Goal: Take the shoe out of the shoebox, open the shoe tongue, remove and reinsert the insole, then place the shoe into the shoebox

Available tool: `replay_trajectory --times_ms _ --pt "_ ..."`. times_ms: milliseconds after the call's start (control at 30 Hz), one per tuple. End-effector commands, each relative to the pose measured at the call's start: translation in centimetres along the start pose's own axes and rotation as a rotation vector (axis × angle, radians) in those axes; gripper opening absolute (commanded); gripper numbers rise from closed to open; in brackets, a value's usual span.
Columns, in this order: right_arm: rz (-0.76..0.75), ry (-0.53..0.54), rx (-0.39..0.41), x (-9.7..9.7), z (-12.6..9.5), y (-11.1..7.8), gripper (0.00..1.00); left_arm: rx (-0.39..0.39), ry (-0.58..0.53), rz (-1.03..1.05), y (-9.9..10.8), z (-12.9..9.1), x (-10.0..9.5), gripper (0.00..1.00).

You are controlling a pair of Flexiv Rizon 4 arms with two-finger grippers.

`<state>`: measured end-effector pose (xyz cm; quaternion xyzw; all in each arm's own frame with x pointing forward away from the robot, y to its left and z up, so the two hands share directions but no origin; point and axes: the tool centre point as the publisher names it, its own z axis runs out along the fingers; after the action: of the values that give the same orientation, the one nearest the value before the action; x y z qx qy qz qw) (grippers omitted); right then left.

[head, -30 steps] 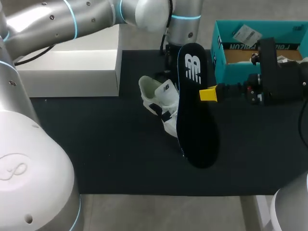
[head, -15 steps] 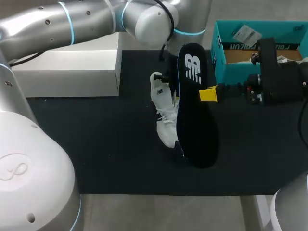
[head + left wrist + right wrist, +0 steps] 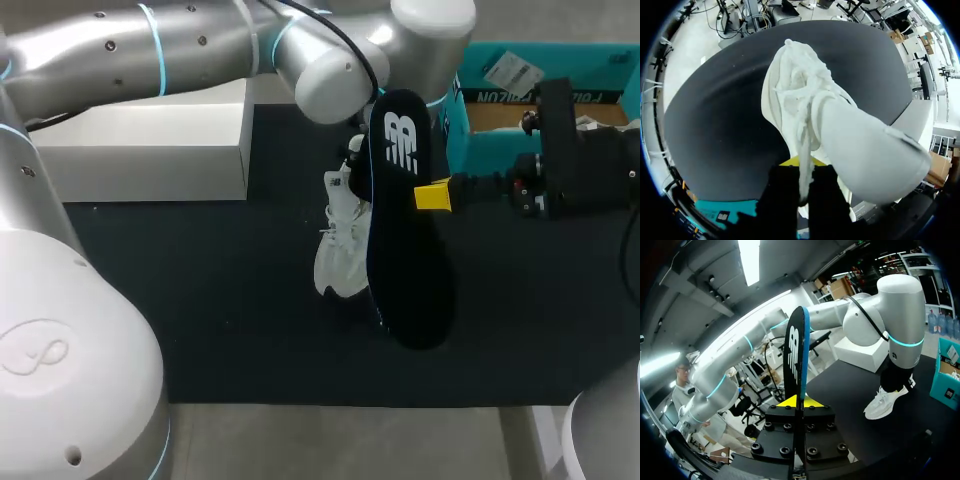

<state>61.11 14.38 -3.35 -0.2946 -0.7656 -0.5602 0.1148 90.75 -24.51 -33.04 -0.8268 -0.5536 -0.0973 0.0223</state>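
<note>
Bright, even light from overhead. Head view: hard glare streaks along the left arm (image 3: 190,45), on its silver shell. The black table mat (image 3: 200,300) soaks up light, so shadows barely show on it. Left wrist view: the white shoe (image 3: 840,125) is bright but its laces and folds still show. Right wrist view: a ceiling strip light (image 3: 749,260) flares above the insole (image 3: 796,355), which is matte, without sheen.

My left gripper (image 3: 801,167) had the white shoe (image 3: 840,125) hard against it, laced end pointing away along the fingers over the black mat (image 3: 720,115); I saw only a sliver of yellow fingertip under the shoe, the rest hidden; the laces (image 3: 797,85) sat loose and tangled, one strand trailing back across the gripper's dark body; a teal shoebox (image 3: 710,216) corner showed beside the gripper; a pale box (image 3: 917,117) lay beyond the shoe.
</note>
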Motion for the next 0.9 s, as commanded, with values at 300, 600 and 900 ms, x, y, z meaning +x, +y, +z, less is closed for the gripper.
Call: replay_trajectory --times_ms 300,600,900 --pt "0.002 0.0 0.002 -0.1 0.5 0.1 0.0 -0.013 0.04 -0.189 -1.1 -1.3 -1.1 0.0" --pt "0.002 0.0 0.002 -0.1 0.5 0.1 0.0 0.003 0.092 -0.201 -0.5 -0.3 -1.6 0.0" --pt "0.002 0.0 0.002 -0.1 0.5 0.1 0.0 0.046 0.113 -0.221 0.4 1.4 -2.1 0.0"
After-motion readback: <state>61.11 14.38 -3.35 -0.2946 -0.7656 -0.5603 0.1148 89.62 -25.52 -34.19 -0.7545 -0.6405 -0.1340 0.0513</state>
